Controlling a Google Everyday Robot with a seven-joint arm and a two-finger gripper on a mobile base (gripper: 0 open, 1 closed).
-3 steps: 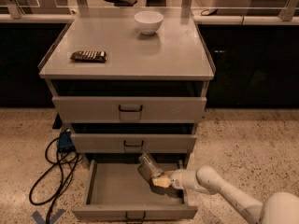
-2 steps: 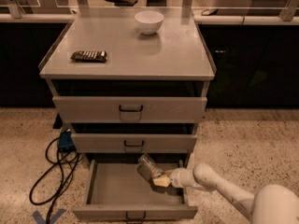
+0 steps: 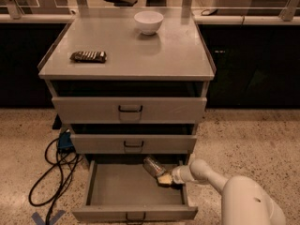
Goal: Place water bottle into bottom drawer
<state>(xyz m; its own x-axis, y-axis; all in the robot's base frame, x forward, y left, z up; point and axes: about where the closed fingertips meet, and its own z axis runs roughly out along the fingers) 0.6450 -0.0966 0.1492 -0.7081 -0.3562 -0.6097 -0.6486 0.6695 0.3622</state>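
Risking a roll across the grey metal bottom drawer on release, with the pincer at its right rear clamping the tilted clear plastic water bottle.

Water bottle at end effector, right rear in bottom drawer.

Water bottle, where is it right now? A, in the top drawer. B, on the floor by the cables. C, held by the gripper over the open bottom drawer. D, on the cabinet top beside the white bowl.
C: the water bottle sits tilted in the gripper, which is over the right rear of the open bottom drawer.
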